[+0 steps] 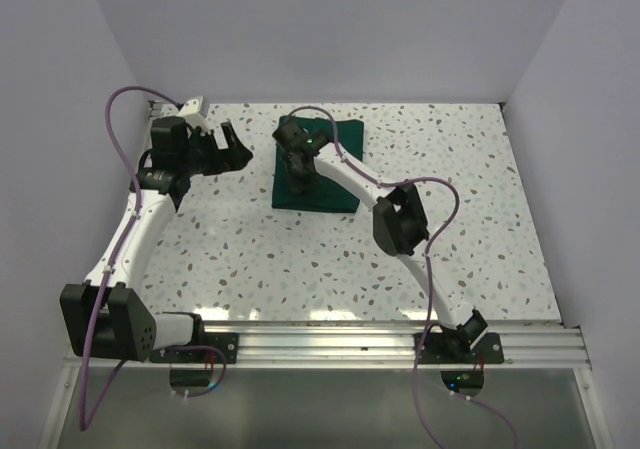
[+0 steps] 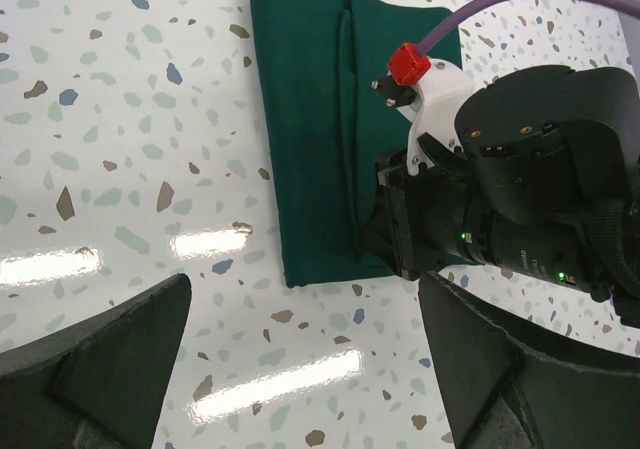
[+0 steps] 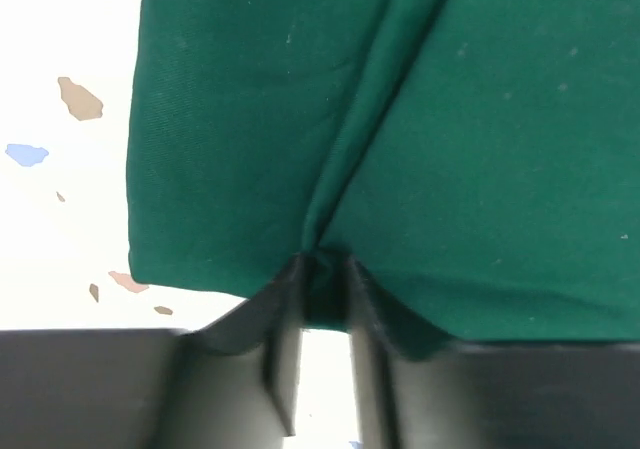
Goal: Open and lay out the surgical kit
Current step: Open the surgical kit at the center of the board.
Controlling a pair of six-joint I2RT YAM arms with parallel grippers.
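The surgical kit is a folded dark green cloth wrap (image 1: pixel 330 184) lying at the back middle of the speckled table. It also shows in the left wrist view (image 2: pixel 320 139) and fills the right wrist view (image 3: pixel 400 119). No steel tray or instruments show. My right gripper (image 1: pixel 296 167) is down on the wrap's left part, shut on a pinched fold of the green cloth (image 3: pixel 325 269) at its near edge. My left gripper (image 1: pixel 232 147) is open and empty, above the table to the left of the wrap; its dark fingers (image 2: pixel 100 369) frame bare table.
White walls close in the table at the back and both sides. A purple cable (image 1: pixel 420 184) loops over the right arm. A metal rail (image 1: pixel 330 341) runs along the near edge.
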